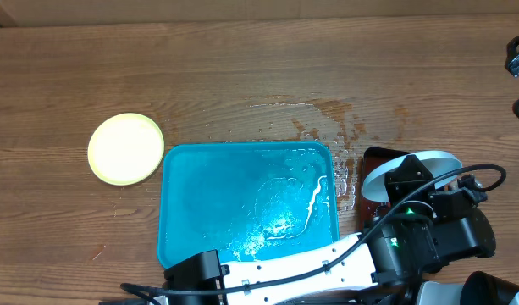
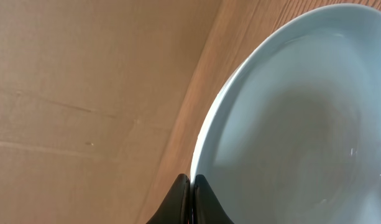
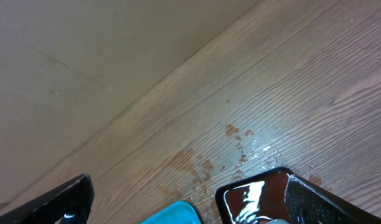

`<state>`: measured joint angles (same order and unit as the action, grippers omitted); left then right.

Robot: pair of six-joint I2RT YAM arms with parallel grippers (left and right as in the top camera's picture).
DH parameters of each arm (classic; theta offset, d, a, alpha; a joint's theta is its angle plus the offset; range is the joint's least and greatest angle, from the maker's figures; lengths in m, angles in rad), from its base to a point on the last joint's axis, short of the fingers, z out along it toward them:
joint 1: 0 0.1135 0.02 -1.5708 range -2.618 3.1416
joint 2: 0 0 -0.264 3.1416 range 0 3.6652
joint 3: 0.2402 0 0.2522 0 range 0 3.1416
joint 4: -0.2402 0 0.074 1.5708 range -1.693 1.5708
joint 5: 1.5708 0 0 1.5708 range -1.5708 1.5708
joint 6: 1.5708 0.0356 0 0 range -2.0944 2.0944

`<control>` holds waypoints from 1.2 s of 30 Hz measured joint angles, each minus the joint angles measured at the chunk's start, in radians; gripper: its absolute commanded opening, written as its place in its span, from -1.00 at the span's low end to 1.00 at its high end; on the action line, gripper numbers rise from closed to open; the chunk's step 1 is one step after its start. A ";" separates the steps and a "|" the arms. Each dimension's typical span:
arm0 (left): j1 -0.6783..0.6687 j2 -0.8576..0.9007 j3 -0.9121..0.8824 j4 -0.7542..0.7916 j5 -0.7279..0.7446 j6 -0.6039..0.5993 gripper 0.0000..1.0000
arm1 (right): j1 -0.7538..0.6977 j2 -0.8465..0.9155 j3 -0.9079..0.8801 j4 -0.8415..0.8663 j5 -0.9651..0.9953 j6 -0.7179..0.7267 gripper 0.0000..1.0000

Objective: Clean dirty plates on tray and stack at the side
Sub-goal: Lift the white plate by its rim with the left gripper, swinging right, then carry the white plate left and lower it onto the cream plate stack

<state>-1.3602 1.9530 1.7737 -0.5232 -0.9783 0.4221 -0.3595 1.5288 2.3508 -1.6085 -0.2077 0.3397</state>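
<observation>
Clearly, the left end effector point(image 2: 191, 190) is clamped shut on the rim of the blue-white plate point(image 2: 302, 124), its two dark fingertips pinching the plate's edge with the bowl of the plate facing the wrist camera. From overhead, that blue-white plate point(image 1: 411, 163) is held tilted, up on its edge, at the right side of the counter point(image 1: 242, 68), above the dark red-brown tray point(image 1: 376, 161), which lies just beside the right end of the turquoise tray point(image 1: 200, 212). The inside of the plate looks pale and wet, with no strong smear that I can make out.

The turquoise tray sits in the middle of the counter, carrying no plates, its floor covered by a film of water with whitish streaks. The yellow-green plate point(image 1: 126, 149) rests flat on the counter near the tray's far left corner, apart from it; whether more than one plate is stacked there cannot be told from above.

The right end effector point(image 3: 190, 196) hangs with its jaws spread wide and nothing between them, held high, clear of the two trays. A splatter point(image 1: 335, 127) of water and reddish-brown drops marks the wood beyond the trays.
</observation>
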 measured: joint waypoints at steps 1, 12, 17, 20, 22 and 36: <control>0.000 0.000 0.000 0.000 -0.001 0.000 -0.91 | 0.000 0.000 0.000 0.000 -0.002 0.000 1.00; 0.025 0.000 0.001 -0.112 0.021 -0.194 -0.91 | 0.000 0.000 0.000 -0.008 -0.014 0.000 1.00; 0.104 0.000 0.003 -0.220 0.117 -0.367 -0.92 | 0.000 0.000 0.000 -0.010 -0.014 0.000 0.99; 0.170 0.000 0.003 -0.279 0.196 -0.455 -0.92 | 0.000 0.000 0.000 -0.013 -0.015 0.000 1.00; 0.220 0.000 0.003 -0.309 0.262 -0.520 -0.91 | 0.000 0.000 0.000 -0.016 -0.022 0.000 1.00; 0.729 -0.206 0.006 -0.420 0.793 -0.827 -0.91 | 0.000 0.008 -0.018 -0.087 -0.051 0.000 1.00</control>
<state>-0.6308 1.7473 1.7794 -0.9436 -0.1852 -0.4053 -0.3592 1.5364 2.3325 -1.6951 -0.2588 0.3401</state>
